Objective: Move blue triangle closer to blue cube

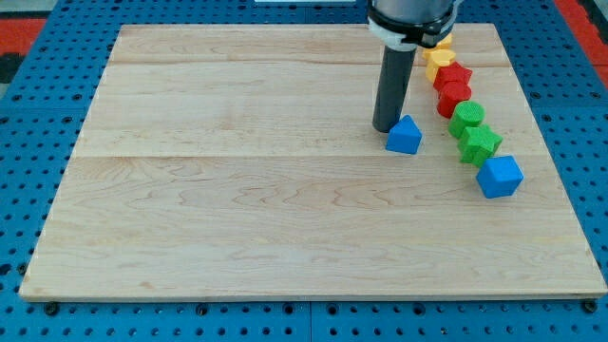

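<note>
The blue triangle [405, 136] lies on the wooden board [237, 190], right of the middle. My tip [385, 127] rests on the board just to the left of it, touching or nearly touching its upper-left side. The blue cube [500, 177] sits further toward the view's right and a little lower, at the bottom end of a row of blocks. A gap of bare board lies between the triangle and the cube.
A curved row of blocks runs down the board's right side: a yellow block [443, 45], another yellow one [436, 62], two red blocks [457, 75] [452, 98], a green cylinder [466, 118] and a green star-shaped block [480, 143]. A blue pegboard [38, 142] surrounds the board.
</note>
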